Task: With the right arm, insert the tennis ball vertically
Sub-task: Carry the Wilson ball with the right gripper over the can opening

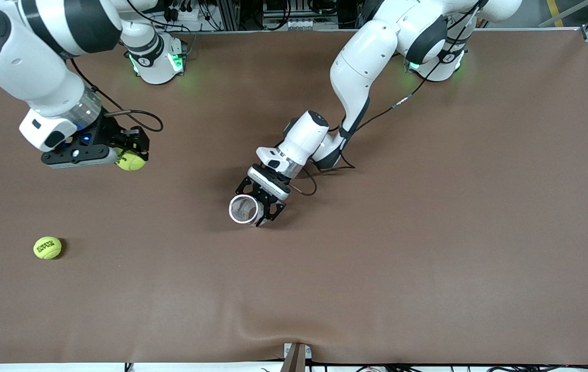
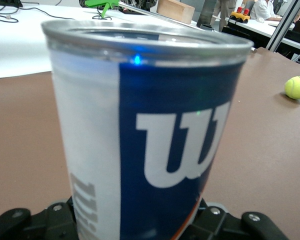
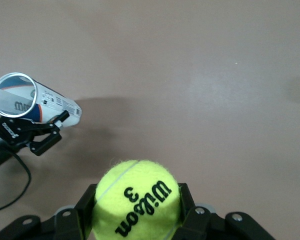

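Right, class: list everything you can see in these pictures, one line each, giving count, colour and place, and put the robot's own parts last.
Tennis ball: one, yellow-green, gripped in the right tool, up over the table toward the right arm's end.
Tennis ball: one, yellow-green, loose on the table, nearer to the front camera than the held ball.
Tennis ball can: one, clear with a blue and white label and silver rim, open mouth up, between the fingers of the left tool near the table's middle.
Table: one, brown.
Right tool: one, black, closed on the ball.
Left tool: one, black, around the can.
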Robot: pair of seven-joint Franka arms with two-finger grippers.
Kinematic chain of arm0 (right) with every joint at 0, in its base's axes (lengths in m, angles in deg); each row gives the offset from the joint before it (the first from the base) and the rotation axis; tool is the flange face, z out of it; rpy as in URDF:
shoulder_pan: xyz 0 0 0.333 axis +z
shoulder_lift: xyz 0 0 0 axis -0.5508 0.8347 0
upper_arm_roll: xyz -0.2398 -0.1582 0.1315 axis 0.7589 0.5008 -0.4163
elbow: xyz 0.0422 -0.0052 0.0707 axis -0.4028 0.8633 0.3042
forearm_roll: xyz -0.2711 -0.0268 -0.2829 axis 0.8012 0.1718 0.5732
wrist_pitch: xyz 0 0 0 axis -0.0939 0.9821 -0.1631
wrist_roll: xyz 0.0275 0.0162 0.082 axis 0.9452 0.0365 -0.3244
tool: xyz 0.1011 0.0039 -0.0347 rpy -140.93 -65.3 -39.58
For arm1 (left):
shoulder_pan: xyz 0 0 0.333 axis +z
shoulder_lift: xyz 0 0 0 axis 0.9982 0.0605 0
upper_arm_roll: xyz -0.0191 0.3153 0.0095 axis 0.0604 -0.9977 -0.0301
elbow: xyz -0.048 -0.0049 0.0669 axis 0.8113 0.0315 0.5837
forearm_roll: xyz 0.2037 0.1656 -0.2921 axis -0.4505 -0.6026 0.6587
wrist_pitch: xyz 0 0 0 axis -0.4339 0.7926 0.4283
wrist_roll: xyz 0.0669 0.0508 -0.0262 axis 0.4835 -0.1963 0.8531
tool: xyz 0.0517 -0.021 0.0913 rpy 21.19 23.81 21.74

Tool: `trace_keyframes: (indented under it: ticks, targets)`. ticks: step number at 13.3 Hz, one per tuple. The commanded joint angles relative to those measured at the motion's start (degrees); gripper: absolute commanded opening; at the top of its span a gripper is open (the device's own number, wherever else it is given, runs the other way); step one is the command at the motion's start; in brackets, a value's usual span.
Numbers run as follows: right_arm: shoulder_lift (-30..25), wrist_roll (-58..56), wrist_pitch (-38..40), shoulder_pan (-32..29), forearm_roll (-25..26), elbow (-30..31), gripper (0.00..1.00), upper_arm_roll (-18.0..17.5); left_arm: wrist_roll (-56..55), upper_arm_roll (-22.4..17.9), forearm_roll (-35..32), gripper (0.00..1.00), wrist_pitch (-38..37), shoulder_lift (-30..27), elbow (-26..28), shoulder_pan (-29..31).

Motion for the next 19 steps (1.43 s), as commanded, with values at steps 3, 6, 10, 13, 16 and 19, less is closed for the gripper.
trace_keyframes:
  ticks: [3, 6, 10, 13, 16, 19]
  targets:
    - [1.9, 2.7, -3.1, 1.0, -0.5, 0.1, 0.00, -0.8, -0.7, -0.7, 1.2, 0.78, 0.0, 1.4, -1.3, -0.9]
    - [3.3, 4.9, -4.3, 1.0, -0.5, 0.0, 0.00, -2.0, -0.7, -0.7, 1.5, 0.78, 0.0, 1.4, -1.2, -1.1]
    - [6.3, 13.4, -8.5, 3.3, -0.4, -0.1, 0.00, -4.2, -0.9, -0.7, 1.7, 0.78, 0.0, 1.2, -1.3, -1.1]
    - [11.0, 29.1, -11.7, 7.9, 0.3, -4.5, 0.00, -4.9, -0.9, -0.7, 1.8, 0.78, 0.0, 1.2, -1.3, -1.1]
    - [16.7, 36.2, -12.0, 12.2, 7.1, -11.8, 0.00, -4.0, -0.9, -0.7, 1.8, 0.78, 0.0, 1.2, -1.3, -1.1]
    - [20.8, 35.8, -18.1, 14.2, 10.7, -13.9, 0.00, -2.0, -0.9, -0.7, 1.8, 0.78, 0.0, 1.1, -1.4, -1.1]
